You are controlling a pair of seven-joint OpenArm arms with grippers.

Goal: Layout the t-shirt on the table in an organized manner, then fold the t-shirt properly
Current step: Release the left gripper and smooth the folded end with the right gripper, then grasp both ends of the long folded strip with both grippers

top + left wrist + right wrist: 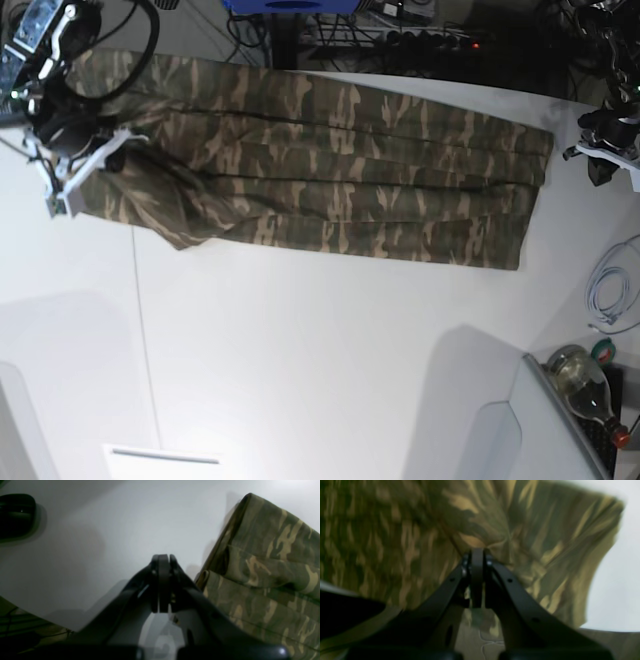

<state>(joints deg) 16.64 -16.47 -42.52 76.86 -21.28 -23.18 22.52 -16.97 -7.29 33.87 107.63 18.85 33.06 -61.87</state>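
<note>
The soft camouflage-print t-shirt (320,180) in olive green, dark brown and tan lies stretched as a long band across the far half of the large smooth white table (300,350), running from the far-left corner to near the right edge in the base view, with lengthwise folds along it. Its left end is bunched and pulled into a slanting point toward the near side. The right gripper (477,555) sits at that left end; in its wrist view the black fingers (477,580) are pressed together with a pinch of the camouflage cloth gathered at their tips, creases radiating from that spot. The left gripper (163,560) is at the far-right side of the table, just off the shirt's right end; in its wrist view the two jaws are closed flat against each other with nothing between them, hovering over bare white tabletop, and the shirt's layered edge lies just beside it. A thin dark seam line (140,330) crosses the table on the left. At the near-right corner a glass bottle (580,378) lies beyond the table edge, and a coiled white cable (610,290) rests near the right edge.
</note>
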